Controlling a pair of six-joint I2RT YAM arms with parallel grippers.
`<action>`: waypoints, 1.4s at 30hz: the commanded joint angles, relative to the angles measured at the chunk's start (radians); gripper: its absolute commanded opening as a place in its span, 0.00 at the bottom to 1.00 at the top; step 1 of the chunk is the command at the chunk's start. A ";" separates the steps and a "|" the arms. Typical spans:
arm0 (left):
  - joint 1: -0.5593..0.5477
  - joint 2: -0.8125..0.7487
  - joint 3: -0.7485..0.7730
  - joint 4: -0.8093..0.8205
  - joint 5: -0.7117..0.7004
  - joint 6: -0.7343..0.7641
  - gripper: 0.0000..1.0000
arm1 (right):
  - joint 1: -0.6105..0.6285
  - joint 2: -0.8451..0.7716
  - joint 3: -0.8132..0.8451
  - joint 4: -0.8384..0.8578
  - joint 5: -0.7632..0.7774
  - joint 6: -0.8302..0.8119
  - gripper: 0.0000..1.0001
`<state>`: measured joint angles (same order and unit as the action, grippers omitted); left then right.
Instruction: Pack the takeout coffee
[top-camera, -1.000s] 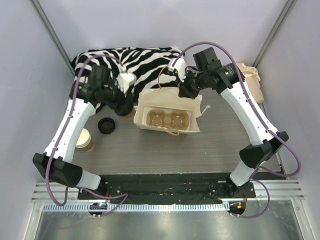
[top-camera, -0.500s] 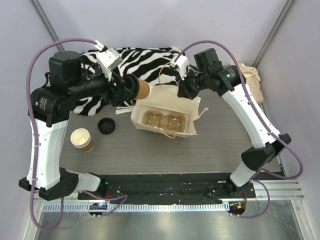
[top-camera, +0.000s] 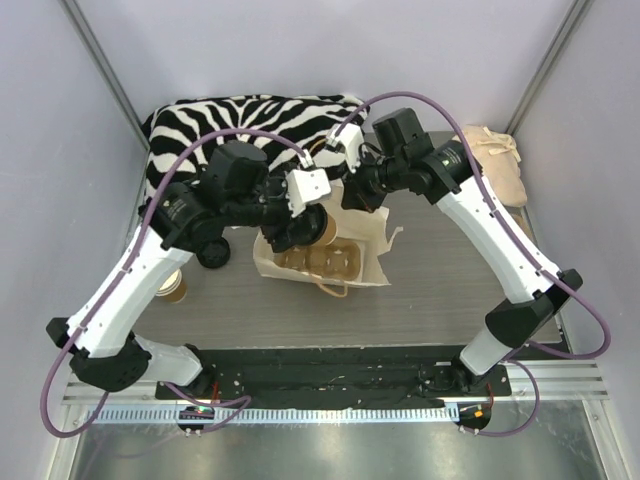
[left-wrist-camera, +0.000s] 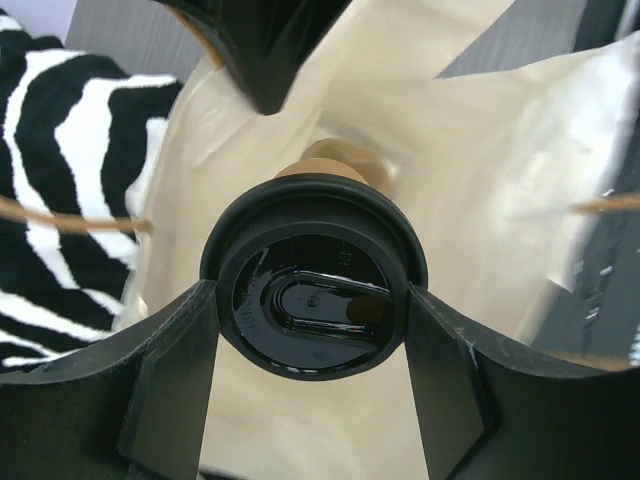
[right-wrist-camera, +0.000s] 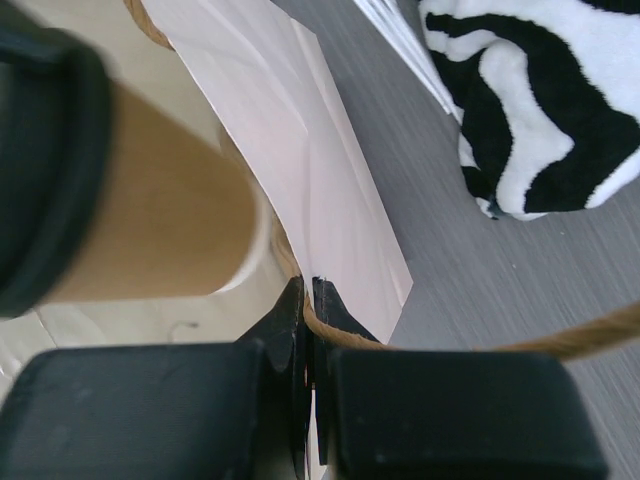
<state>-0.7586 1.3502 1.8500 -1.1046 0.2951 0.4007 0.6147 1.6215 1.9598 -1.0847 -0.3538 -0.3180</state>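
Jaws of the left gripper (left-wrist-camera: 312, 305) clamp the takeout coffee (right-wrist-camera: 150, 220), a tapered brown kraft cup under a glossy black sip lid, at the mouth of the cream paper bag (left-wrist-camera: 520, 180); the right gripper (right-wrist-camera: 308, 295) pinches its twine handle (right-wrist-camera: 560, 335); zebra cloth (right-wrist-camera: 540, 120) beyond

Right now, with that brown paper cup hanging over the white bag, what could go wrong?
The left gripper holds the black-lidded brown kraft-paper cup at its lid; it might slip. The right gripper pinches the white paper bag at its edge and twine handle; losing that could let the mouth sag. The cup may miss a pocket of the brown cardboard carrier and tip.
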 joint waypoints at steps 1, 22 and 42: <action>-0.045 -0.032 -0.078 0.147 -0.103 0.116 0.15 | 0.048 -0.095 -0.030 0.063 -0.014 0.036 0.01; -0.226 -0.329 -0.747 0.373 -0.234 0.400 0.11 | 0.168 -0.244 -0.294 0.247 0.029 0.161 0.01; -0.364 -0.301 -0.989 0.667 -0.387 0.449 0.06 | 0.180 -0.273 -0.354 0.279 -0.054 0.235 0.01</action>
<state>-1.1183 1.0512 0.8772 -0.5552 -0.0669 0.8295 0.7860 1.3869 1.6073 -0.8440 -0.3847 -0.1043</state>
